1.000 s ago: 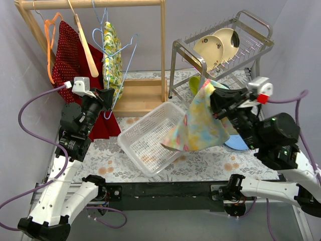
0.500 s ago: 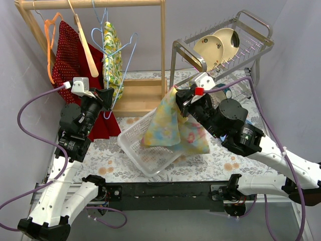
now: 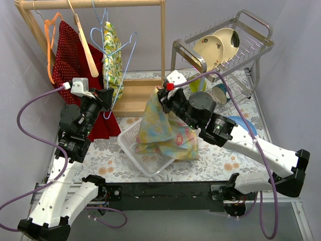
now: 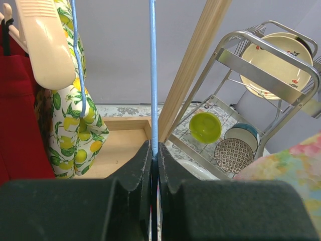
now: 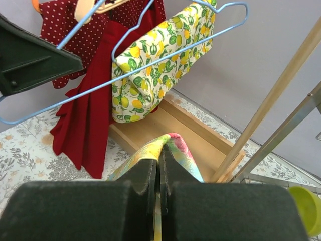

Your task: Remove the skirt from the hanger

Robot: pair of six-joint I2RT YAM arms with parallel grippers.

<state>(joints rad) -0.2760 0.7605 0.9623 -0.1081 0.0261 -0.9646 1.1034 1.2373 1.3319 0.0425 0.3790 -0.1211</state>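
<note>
Your right gripper (image 3: 159, 96) is clamped on the top fold of the pastel floral cloth skirt (image 3: 161, 129), which hangs free of the light-blue wire hanger (image 3: 123, 64) over the white plastic mesh basket's (image 3: 129, 134) 3 o'clock rim, just beside the wooden rack post (image 3: 163, 55) at 12 o'clock, while your left gripper (image 4: 154, 150) pinches that hanger's wire.

Left arm upright, elbow bent; left hand (image 3: 106, 95) raised, fingers clamped on the hanger (image 4: 153, 75) wire. Right arm reaches across toward centre; right hand (image 3: 161, 95) raised, fingers pinched on the skirt (image 3: 163, 130).
</note>
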